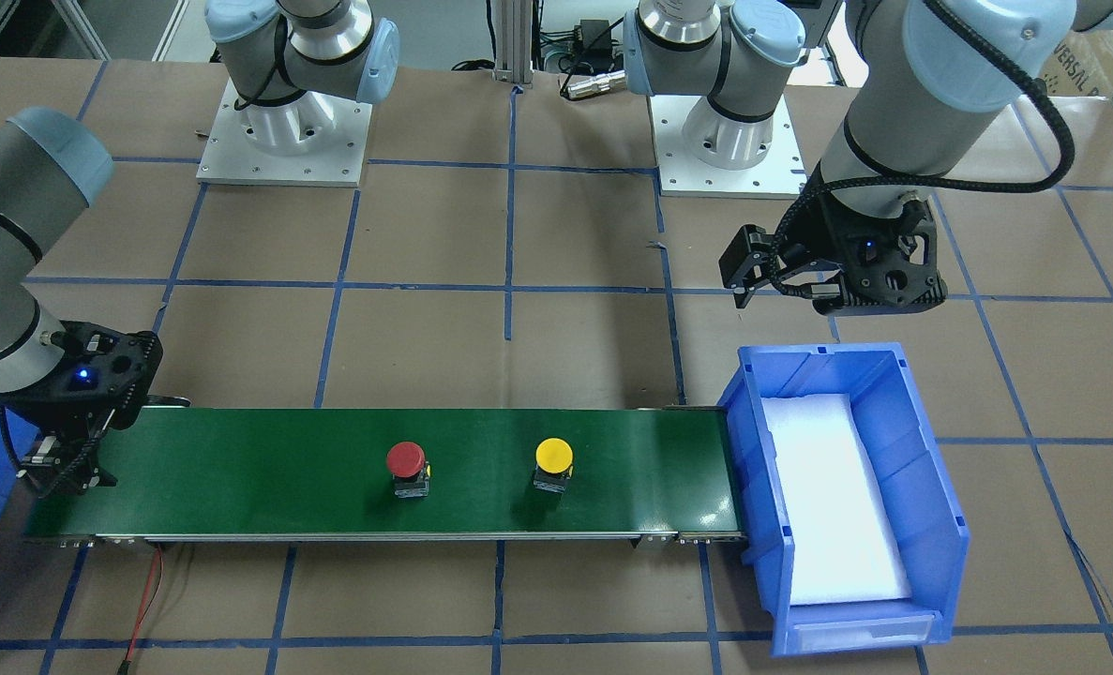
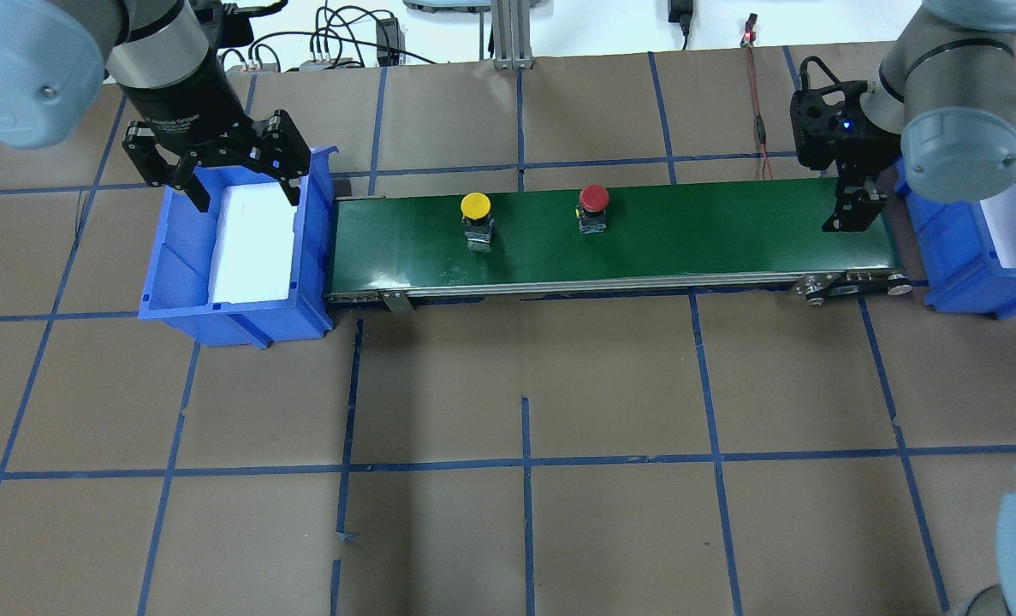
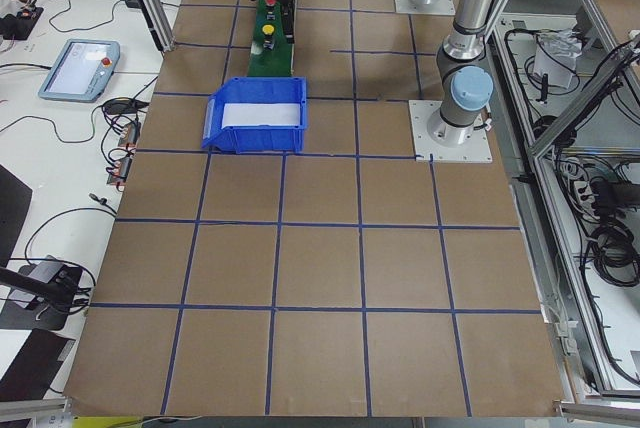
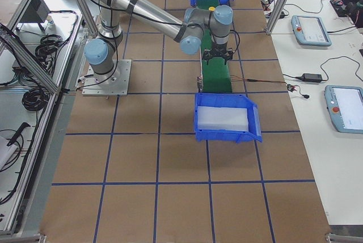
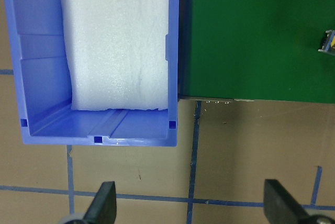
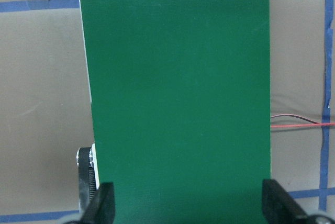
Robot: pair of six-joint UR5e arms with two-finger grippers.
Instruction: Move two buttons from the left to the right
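Note:
Two buttons stand upright on the green conveyor belt (image 2: 687, 239): the yellow button (image 2: 475, 208) (image 1: 553, 457) nearer the belt's left end, the red button (image 2: 593, 198) (image 1: 405, 460) near the middle. My left gripper (image 2: 245, 190) (image 5: 193, 203) hangs open and empty above the left blue bin (image 2: 234, 316). In the left wrist view only an edge of the yellow button's body (image 5: 328, 43) shows. My right gripper (image 2: 854, 210) (image 6: 191, 203) is open over the belt's right end, with bare belt between its fingers.
The left blue bin (image 1: 894, 394) holds a white foam pad (image 2: 251, 244). A second blue bin (image 2: 961, 282) stands past the belt's right end. A red cable (image 2: 760, 128) lies behind the belt. Both arm bases (image 1: 284, 131) sit on the table's robot side.

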